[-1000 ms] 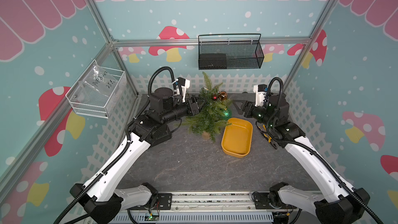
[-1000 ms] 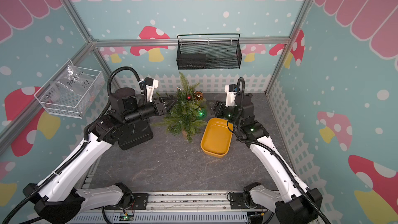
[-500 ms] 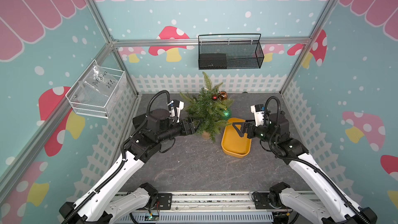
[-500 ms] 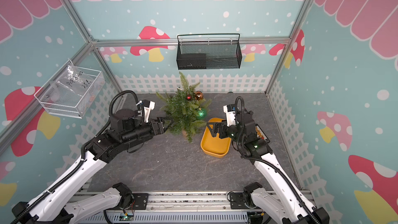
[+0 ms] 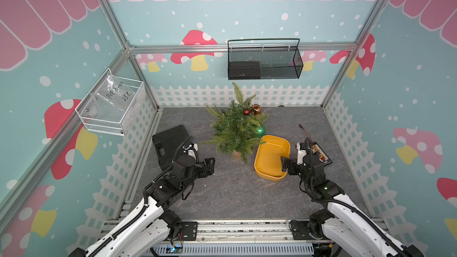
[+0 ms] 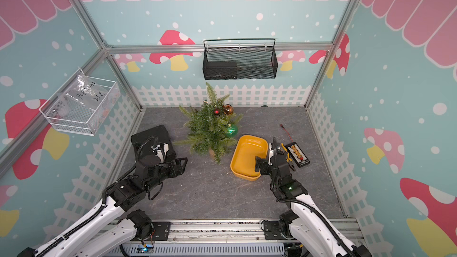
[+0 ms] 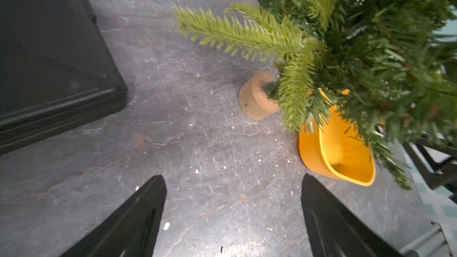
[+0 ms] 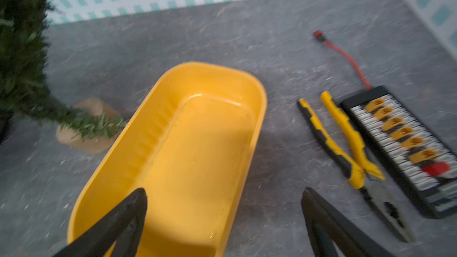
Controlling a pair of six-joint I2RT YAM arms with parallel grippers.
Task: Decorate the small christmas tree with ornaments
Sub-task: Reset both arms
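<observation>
The small christmas tree (image 5: 233, 129) stands upright ahead of the left gripper (image 7: 232, 178), whose jaws are spread with nothing between them. The yellow tray (image 5: 270, 156) lies just ahead of the right gripper (image 8: 223, 191), likewise spread and empty. All 3 balls hang on the tree beyond both grippers: the green ornament (image 5: 260, 129) lowest on the tray's side, with the amber ornament (image 5: 256, 109) and the red ornament (image 5: 246, 111) near the top.

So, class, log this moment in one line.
tree: three ornaments on | yellow tray: empty | left gripper: open, empty | right gripper: open, empty
</observation>
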